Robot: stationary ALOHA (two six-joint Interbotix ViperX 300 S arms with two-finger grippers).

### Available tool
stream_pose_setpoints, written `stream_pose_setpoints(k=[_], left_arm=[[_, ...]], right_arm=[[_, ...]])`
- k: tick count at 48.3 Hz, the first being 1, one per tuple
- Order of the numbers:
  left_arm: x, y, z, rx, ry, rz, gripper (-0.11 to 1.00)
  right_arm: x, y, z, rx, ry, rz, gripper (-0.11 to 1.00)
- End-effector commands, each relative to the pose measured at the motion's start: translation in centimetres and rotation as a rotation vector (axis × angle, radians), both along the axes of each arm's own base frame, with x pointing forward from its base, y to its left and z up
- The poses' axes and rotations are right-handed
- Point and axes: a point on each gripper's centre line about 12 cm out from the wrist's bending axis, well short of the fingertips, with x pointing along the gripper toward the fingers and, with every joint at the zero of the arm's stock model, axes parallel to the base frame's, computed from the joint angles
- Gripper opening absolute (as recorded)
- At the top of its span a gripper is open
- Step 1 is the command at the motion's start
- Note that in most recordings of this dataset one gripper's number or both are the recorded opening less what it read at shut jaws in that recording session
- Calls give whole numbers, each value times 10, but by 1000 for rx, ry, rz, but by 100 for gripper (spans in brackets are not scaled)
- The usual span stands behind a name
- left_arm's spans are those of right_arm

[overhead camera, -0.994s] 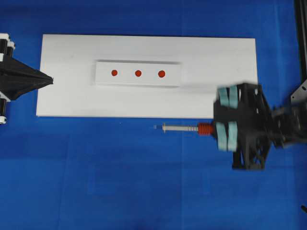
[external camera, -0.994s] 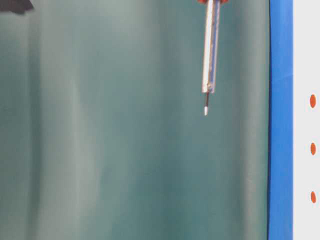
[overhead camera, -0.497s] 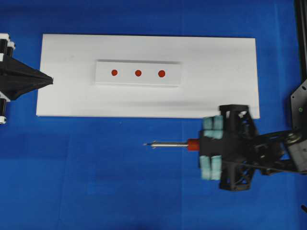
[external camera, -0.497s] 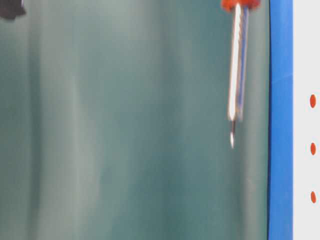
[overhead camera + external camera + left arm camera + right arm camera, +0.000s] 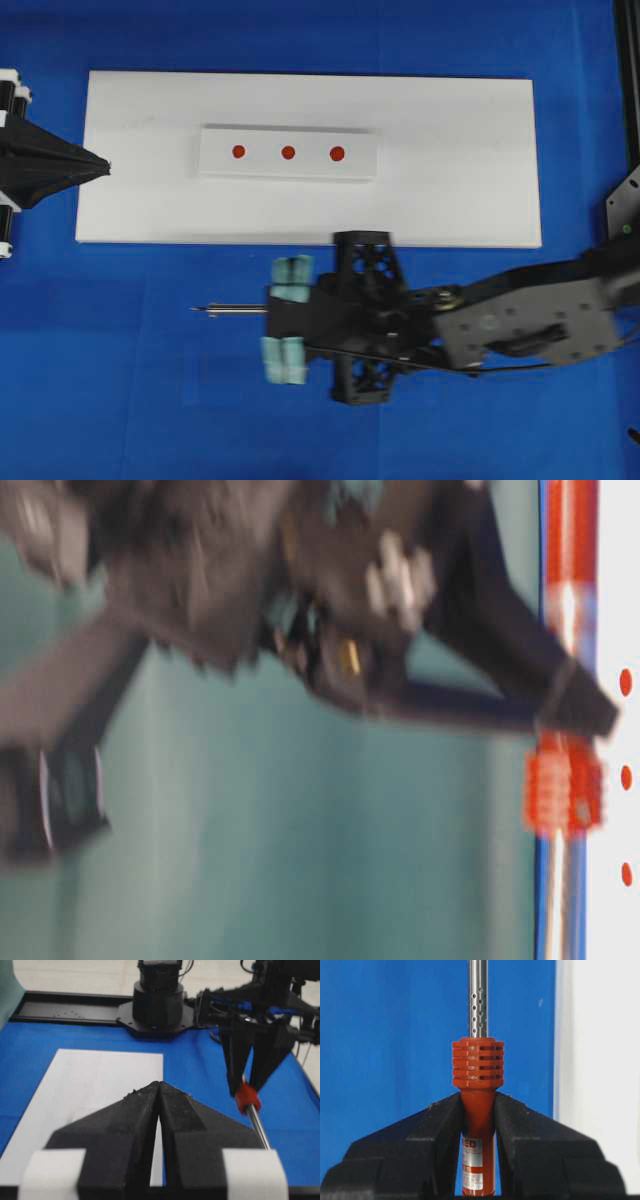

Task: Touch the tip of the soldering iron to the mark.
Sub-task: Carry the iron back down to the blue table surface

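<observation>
The right end effector [image 5: 478, 1125] is pinching the soldering iron [image 5: 477, 1085] by its handle over blue counter [image 5: 150, 400], its tip [image 5: 196, 309] at seven o'clock of the red marks [image 5: 288, 153]; swinging across, the iron risks touching the wrong dot

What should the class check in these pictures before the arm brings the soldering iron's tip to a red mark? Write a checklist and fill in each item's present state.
1. Right tool shut on the soldering iron's orange-red handle: ok.
2. Tip visible and free of obstruction: ok; it points left over the blue surface.
3. Tip over the white board: not ok; it lies off the board, on the near side of its long edge.
4. Three red marks uncovered on the raised white strip: ok.
5. Left tool clear of the marks: ok; shut, at the board's left end.
6. Tip's height above the surface: cannot tell; the table-level view is blurred.
</observation>
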Motion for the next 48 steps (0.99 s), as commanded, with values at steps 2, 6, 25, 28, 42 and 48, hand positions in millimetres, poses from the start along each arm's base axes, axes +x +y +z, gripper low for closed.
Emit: stream_pose_setpoints(k=[2, 6, 25, 28, 42, 48], left_arm=[[1, 0, 4, 0, -15, -2, 0], [1, 0, 4, 0, -12, -2, 0], [1, 0, 3, 0, -9, -2, 0], [1, 0, 3, 0, -8, -2, 0], [1, 0, 3, 0, -8, -2, 0], [1, 0, 4, 0, -11, -2, 0]], right_arm=[[14, 0, 20, 13, -63, 0, 6], [18, -1, 19, 15, -62, -6, 6], [23, 6, -11, 48, -63, 13, 6], [24, 9, -21, 68, -70, 18, 6], [25, 17, -75, 125, -77, 58, 6], [24, 18, -94, 138, -76, 76, 6]])
